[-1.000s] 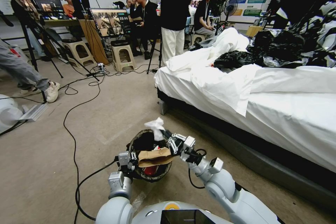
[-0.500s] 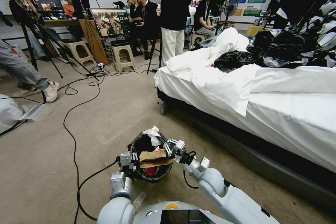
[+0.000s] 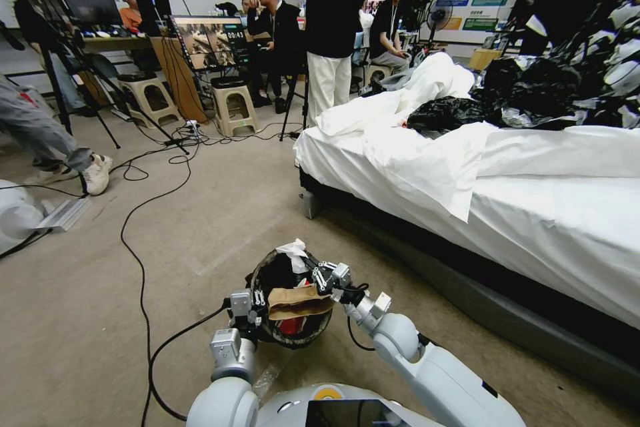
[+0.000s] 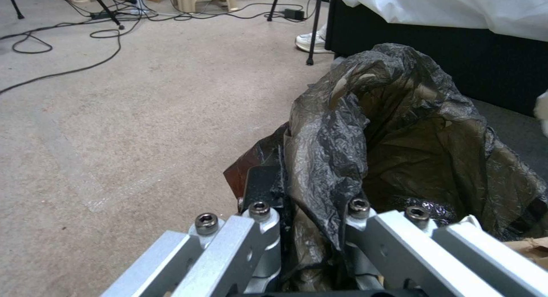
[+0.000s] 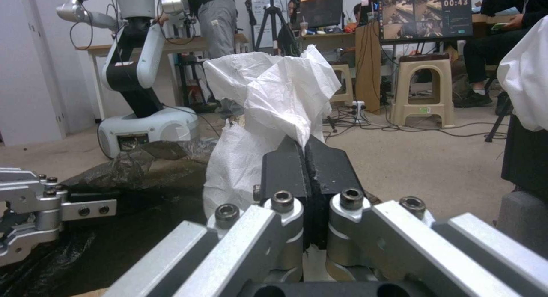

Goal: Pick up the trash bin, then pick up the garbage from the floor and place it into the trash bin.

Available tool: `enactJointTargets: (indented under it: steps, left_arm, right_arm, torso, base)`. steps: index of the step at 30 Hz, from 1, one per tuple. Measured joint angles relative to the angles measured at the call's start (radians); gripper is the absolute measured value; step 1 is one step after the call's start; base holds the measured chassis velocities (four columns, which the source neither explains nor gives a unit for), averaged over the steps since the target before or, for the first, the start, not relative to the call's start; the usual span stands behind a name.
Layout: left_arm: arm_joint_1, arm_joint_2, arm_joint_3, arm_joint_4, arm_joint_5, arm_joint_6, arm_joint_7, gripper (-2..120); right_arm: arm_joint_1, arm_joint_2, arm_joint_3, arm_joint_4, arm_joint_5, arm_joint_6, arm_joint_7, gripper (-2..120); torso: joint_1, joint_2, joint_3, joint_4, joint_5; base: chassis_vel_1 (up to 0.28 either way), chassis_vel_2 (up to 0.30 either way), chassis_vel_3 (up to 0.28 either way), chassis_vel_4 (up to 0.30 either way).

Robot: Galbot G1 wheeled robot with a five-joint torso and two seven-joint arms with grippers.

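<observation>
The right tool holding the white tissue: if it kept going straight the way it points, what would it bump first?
Probably the trash bin. The right tool, shut on the white tissue, points across the bin's black-bagged mouth, so the bag at the far rim looks nearest, though depth is hard to judge.

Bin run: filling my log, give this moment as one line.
left claw: shut on bin rim | right claw: shut on tissue, over bin | bin: holds paper bag

Both hands clamped shut: left hand [image 3: 255, 307], right hand [image 3: 312, 271]
</observation>
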Motion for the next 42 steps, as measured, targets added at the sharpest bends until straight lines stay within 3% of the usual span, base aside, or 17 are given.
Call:
enactJointTargets:
  steps: [27, 42]
  left_arm:
    - [-0.012, -0.001, 0.0, -0.004, -0.021, 0.014, -0.005, 6]
    - [-0.016, -0.002, -0.003, -0.005, -0.03, 0.019, -0.006, 6]
  right_arm:
    - [-0.067, -0.02, -0.033, 0.009, -0.073, -0.003, 0.004, 97]
    - [-0.064, -0.023, -0.012, 0.012, -0.088, 0.006, -0.001, 100]
  torso:
    - [0.0, 0.0, 0.0, -0.0001, 0.0]
    - [0.0, 0.0, 0.0, -0.0001, 0.0]
  base:
    - [0.0, 0.0, 0.0, 0.0]
    - [0.0, 0.0, 0.0, 0.0]
